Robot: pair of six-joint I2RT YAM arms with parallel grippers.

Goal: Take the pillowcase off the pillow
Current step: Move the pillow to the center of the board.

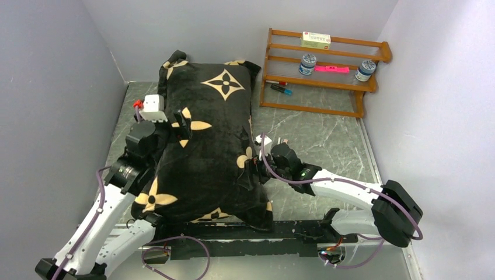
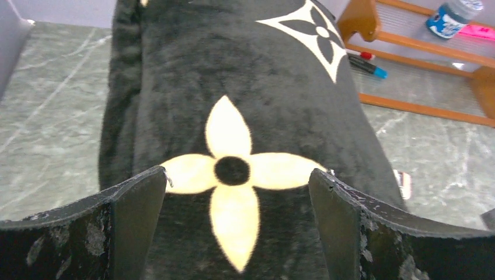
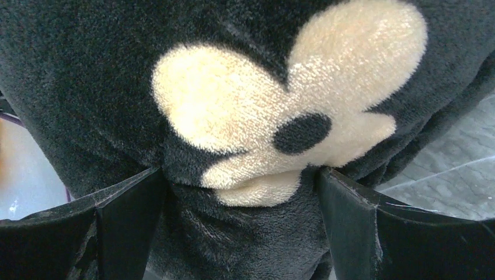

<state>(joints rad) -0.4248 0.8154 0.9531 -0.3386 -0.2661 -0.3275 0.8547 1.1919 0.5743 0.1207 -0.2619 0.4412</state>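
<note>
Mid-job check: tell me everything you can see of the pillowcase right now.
The pillowcase is black plush printed with tan four-petal flowers and a four-point star. It looks plump and full, and nothing white peeks out. It lies lengthwise on the grey marbled table, from the arms' bases toward the back wall. The left gripper straddles a flower on its left side, fingers apart. The right gripper presses into its right edge, fabric bulging between open fingers.

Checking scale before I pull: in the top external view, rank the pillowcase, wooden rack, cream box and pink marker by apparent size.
1. pillowcase
2. wooden rack
3. cream box
4. pink marker, about the box's length but thinner; close call.
</note>
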